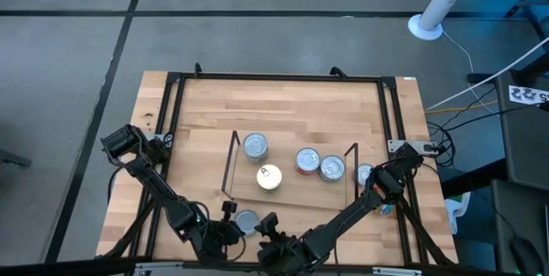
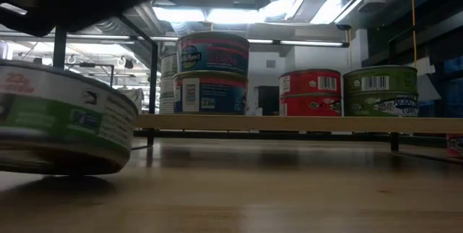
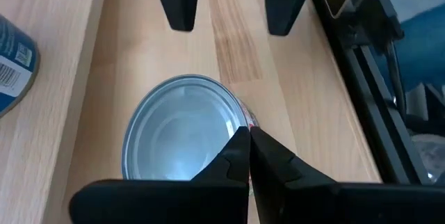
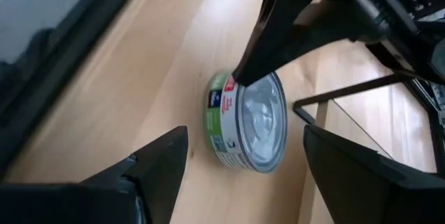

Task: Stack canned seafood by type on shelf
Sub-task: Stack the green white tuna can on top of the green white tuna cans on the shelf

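A flat silver-topped tin (image 3: 182, 130) with a green and red side label (image 4: 221, 109) is tipped on the tabletop near the front edge, in front of the shelf (image 1: 292, 192). My left gripper (image 3: 248, 135) is shut, with its tips at this tin's rim. My right gripper (image 3: 229, 26) stands open just beyond the tin, facing it and touching nothing. On the shelf stand several tins: silver-topped ones (image 1: 255, 146) (image 1: 308, 160) and a gold-topped one (image 1: 269, 177). The low view shows blue tins stacked two high (image 2: 213, 74), a red stack (image 2: 309, 92) and a green stack (image 2: 380, 92). My left gripper touches the tin with its shut fingertips (image 4: 243, 71) at the top rim (image 3: 238, 128), on one side of the lid. The fingers slant down onto it from above. The tin is tipped on the table.
Another tin (image 1: 364, 173) lies on the table just right of the shelf's right wire upright (image 1: 352, 169). A blue-labelled tin (image 3: 14, 64) shows at the edge of the left wrist view. A black frame rail (image 1: 167, 130) runs round the tabletop.
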Robot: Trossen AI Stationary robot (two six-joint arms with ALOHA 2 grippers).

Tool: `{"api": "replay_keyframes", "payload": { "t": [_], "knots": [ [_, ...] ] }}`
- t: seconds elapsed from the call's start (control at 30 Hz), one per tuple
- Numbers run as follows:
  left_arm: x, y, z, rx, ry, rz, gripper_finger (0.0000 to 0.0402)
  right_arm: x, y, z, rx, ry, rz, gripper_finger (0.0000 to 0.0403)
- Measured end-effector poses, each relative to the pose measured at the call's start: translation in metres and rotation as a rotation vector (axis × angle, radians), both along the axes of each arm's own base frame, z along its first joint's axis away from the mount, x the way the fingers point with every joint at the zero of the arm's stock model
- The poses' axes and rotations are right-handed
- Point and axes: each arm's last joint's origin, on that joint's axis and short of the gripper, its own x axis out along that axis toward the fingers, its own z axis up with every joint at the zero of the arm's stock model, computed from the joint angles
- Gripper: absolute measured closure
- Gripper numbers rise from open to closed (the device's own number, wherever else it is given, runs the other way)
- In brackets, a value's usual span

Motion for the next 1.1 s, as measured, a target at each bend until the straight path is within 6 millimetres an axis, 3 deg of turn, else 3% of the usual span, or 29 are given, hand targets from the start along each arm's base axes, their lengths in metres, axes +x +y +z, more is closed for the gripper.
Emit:
{"api": "replay_keyframes", "payload": {
  "t": [0.43,0.53,1.1],
  "knots": [
    [0.011,0.006,0.003,-0.063,-0.037,0.056,0.0401,-0.012,-0.009,-0.017,-0.106,0.141,0.004,0.0116],
    [0.014,0.008,0.004,-0.079,-0.04,0.078,0.0401,-0.013,-0.011,-0.025,-0.128,0.13,-0.01,0.0116],
    [0.031,0.016,0.01,-0.175,-0.109,0.145,0.0401,-0.012,-0.012,-0.026,-0.122,0.082,-0.085,0.0116]
  ]
}}
